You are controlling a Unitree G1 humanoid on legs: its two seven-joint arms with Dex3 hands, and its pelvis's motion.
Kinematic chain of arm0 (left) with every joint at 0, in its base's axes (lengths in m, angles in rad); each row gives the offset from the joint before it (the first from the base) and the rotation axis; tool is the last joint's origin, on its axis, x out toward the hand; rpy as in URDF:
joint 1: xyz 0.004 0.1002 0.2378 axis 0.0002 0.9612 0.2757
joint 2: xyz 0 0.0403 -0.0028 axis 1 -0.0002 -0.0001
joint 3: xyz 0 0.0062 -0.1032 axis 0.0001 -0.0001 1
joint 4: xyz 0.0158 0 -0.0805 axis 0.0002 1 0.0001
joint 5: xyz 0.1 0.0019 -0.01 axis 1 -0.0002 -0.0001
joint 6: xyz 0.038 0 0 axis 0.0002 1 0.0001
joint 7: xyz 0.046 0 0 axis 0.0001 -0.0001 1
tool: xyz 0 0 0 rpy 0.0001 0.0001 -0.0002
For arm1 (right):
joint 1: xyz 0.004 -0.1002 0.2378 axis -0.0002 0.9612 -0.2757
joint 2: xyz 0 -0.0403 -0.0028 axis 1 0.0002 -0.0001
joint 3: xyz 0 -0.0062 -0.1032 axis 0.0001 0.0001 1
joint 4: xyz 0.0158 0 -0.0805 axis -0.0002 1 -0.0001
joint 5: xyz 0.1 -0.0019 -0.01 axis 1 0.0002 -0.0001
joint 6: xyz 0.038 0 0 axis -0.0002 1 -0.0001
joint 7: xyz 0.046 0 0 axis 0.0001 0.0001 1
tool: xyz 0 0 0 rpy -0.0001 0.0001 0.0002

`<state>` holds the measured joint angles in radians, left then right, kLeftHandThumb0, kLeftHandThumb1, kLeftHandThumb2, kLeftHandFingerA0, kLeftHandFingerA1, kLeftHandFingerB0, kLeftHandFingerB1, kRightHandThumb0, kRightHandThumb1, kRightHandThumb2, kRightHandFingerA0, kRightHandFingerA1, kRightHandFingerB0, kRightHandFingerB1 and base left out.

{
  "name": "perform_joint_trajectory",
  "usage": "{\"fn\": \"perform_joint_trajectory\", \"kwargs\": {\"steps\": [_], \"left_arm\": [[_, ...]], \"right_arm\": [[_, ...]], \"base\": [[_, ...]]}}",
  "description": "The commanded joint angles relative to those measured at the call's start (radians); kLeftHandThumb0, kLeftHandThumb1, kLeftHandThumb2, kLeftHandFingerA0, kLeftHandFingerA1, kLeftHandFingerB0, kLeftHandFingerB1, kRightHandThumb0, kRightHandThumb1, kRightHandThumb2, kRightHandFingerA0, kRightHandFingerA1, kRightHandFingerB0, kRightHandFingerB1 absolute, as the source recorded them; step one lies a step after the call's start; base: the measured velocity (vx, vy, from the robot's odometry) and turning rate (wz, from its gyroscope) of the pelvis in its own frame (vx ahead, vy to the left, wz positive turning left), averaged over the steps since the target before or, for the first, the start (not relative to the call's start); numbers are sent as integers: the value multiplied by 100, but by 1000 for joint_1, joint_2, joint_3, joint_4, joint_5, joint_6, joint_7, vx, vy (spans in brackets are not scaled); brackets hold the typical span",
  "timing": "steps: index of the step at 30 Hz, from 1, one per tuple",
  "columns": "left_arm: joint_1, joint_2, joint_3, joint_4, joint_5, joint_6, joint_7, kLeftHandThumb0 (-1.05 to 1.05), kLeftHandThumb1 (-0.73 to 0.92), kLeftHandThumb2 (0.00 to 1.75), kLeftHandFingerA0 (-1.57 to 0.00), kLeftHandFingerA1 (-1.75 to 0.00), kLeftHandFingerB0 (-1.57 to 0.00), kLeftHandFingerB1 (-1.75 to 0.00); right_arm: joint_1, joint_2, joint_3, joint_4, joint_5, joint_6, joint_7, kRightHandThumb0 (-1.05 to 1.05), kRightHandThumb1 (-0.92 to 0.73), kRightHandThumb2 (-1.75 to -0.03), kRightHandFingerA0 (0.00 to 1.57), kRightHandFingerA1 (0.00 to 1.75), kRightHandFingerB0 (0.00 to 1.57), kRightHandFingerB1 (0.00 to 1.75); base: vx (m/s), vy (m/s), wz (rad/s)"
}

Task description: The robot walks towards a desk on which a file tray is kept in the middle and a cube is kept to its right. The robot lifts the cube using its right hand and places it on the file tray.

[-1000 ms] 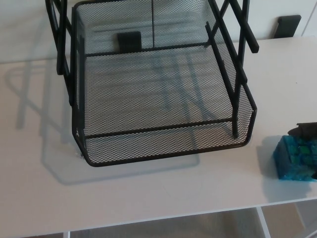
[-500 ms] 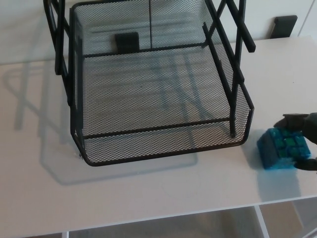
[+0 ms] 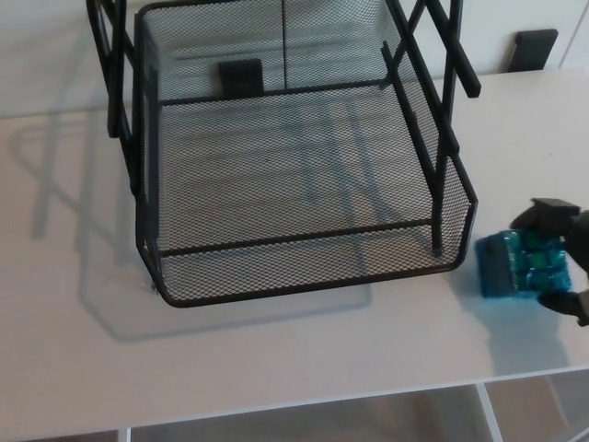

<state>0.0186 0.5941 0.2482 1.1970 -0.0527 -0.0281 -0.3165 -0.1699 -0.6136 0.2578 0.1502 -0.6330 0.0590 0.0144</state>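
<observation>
Cube (image 3: 521,265), teal-blue, was in the grasp of the right hand (image 3: 580,230), clamped between black fingers (image 3: 548,215). One finger lay over the cube's far top edge and another sat under its near lower corner. The hand showed only at the right edge of frame, wrist cut off, so most of it was out of view.

The cube stuck out on the hand's left side, toward the tray (image 3: 276,276). It was outside the tray, about level with the tray's front wall. The tray was black wire mesh and lay left of the hand. Its near right corner was just beside the cube, with a thin strip of white bench (image 3: 276,368) between them, not touching. Black frame bars rose along the tray's left and right sides, beyond the hand and to its left.

A soft shadow fell on the bench below the cube, nearer than the hand. Could not tell whether the cube's underside touched the bench or was slightly clear of it. The bench's front edge ran nearer than the hand. Left hand was not in frame.
</observation>
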Motion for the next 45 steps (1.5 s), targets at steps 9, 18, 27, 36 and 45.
{"fn": "perform_joint_trajectory", "kwargs": {"steps": [9,18,27,36,45], "left_arm": [[-13,35,19,6,-8,-50,20,-105,71,128,-48,-95,-21,-78],[-22,32,23,19,-13,-32,23,-105,68,127,-53,-101,-26,-80],[-17,31,10,32,-2,-44,27,-105,69,128,-61,-108,-27,-81],[-22,24,11,33,-6,-45,19,-105,92,72,-44,-112,-24,-92],[-23,27,-5,31,7,-49,24,-100,66,127,-53,-99,-21,-76]], "right_arm": [[-85,-162,-325,-103,101,-98,6,-16,-71,-82,90,146,85,99],[-278,-127,-326,-248,129,-42,91,-20,-62,-98,97,149,89,91],[-554,57,-181,-313,139,78,201,-24,-73,-79,88,150,86,81],[-718,228,60,-195,109,110,355,-21,-65,-71,87,149,88,72],[-740,247,289,64,109,-67,525,-23,-72,-69,86,140,90,74]], "base": [[0,0,0],[0,0,0],[0,0,0],[0,0,0],[0,0,0]]}}
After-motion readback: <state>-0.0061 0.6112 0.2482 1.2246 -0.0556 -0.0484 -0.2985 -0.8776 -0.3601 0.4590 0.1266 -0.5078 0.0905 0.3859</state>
